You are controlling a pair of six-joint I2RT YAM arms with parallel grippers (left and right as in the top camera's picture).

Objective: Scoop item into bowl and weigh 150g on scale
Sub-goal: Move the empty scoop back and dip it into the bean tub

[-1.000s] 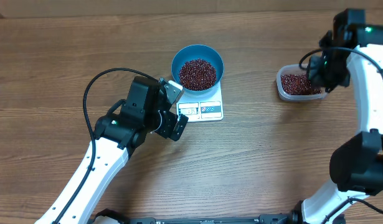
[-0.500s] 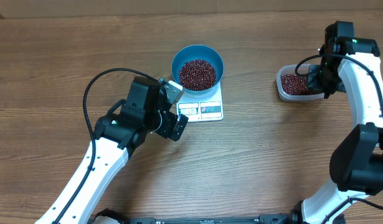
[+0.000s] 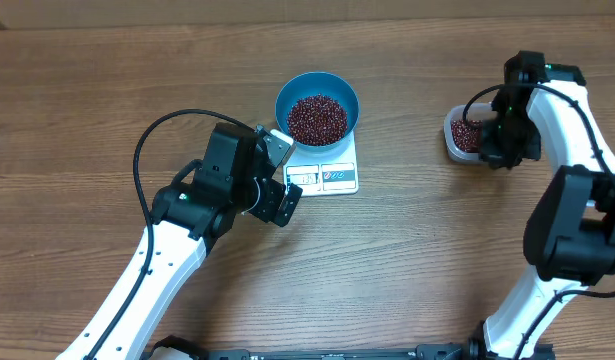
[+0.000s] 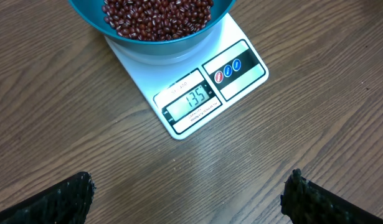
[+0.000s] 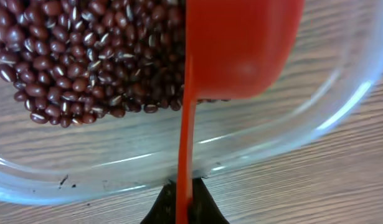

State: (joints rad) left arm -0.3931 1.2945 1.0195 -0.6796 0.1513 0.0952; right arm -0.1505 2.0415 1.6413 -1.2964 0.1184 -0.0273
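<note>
left hand (image 4: 188,200) spread before scale (image 4: 147,70) | right hand (image 5: 185,206) clamped on red scoop (image 5: 241,43) in clear tub (image 5: 319,118) | bowl (image 4: 155,50) atop scale

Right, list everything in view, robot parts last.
bowl: one, bright blue, on the scale
red beans: one heap, dark red-brown, in the bowl
kitchen scale: one, white, table centre, display reads 135
tub: one, clear plastic, right of the scale
spare beans: one heap, dark red-brown, in the tub
measuring scoop: one, red, in the tub
table: one, brown wood, under everything
left gripper: one, black, open, near the scale
right gripper: one, black, shut on the scoop handle
</note>
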